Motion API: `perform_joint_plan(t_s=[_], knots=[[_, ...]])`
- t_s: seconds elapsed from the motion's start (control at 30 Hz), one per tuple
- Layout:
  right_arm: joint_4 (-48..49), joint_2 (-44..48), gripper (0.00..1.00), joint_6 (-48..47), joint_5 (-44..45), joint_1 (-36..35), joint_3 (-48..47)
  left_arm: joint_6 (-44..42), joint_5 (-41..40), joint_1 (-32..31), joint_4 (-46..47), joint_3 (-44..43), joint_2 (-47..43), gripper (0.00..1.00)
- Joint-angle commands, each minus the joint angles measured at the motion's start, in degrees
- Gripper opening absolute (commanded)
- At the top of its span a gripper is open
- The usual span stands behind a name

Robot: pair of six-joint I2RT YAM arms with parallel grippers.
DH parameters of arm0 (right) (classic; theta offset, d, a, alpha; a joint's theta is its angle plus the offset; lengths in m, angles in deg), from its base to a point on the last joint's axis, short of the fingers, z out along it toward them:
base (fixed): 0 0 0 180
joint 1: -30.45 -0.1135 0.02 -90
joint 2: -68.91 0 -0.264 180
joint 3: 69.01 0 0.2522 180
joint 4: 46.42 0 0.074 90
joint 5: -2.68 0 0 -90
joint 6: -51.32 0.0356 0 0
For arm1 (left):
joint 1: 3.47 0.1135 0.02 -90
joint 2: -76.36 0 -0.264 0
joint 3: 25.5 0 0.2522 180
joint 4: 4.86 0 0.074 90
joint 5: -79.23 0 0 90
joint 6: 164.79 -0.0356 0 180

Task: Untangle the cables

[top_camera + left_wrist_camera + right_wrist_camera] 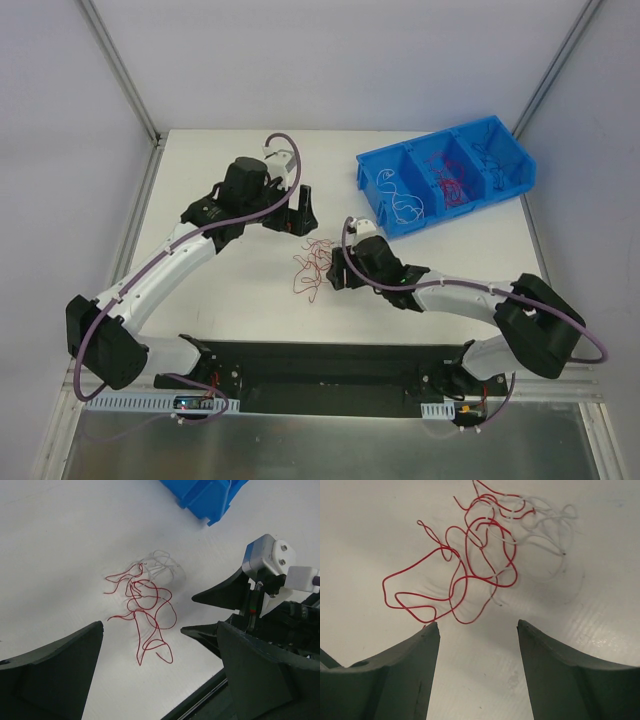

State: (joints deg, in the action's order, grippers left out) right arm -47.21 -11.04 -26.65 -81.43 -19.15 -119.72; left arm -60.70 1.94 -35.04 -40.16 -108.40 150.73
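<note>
Right wrist view: right gripper (477, 625), parted and empty, faces thin curly red-and-white cables (480, 555); left gripper (160, 630) likewise agape; next, probably pinching one strand.

The cables (485, 545) lie flat on the white table (230, 300) as a loose, open tangle of very thin curly wires, mostly red loops crossing one another, with a few white strands (542, 515) interlaced at one side.
</note>
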Motion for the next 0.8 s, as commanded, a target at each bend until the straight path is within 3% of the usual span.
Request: perform_joint_plan(t_s=[0.0,0.17,0.33,0.43,0.53,0.67,0.77], knots=[[15.2,-1.8,0.66,0.6,5.5,-3.3,-0.5,3.0,-2.2,-0.2,0.4,4.7,-3.6,0.95],[16.5,-3.1,0.65,0.7,7.1,-3.5,2.0,8.0,-1.9,0.8,-0.1,12.9,-5.2,0.95],[22.9,-5.7,0.6,2.7,9.5,-2.6,4.9,13.4,0.0,0.9,1.3,17.3,0.0,0.93],[23.9,-8.6,0.56,4.7,8.6,-2.3,4.3,15.8,2.6,0.9,3.9,18.3,3.2,0.88],[26.1,-9.5,0.5,4.7,5.2,-2.2,3.7,17.4,5.8,0.8,6.9,20.1,6.4,0.77],[26.1,-6.7,0.52,4.6,8.0,-1.8,7.1,21.2,12.2,0.7,13.1,24.7,9.7,0.7],[26.3,-6.3,0.53,4.8,4.0,0.1,7.9,21.7,12.7,0.6,15.5,27.6,9.3,0.69]])
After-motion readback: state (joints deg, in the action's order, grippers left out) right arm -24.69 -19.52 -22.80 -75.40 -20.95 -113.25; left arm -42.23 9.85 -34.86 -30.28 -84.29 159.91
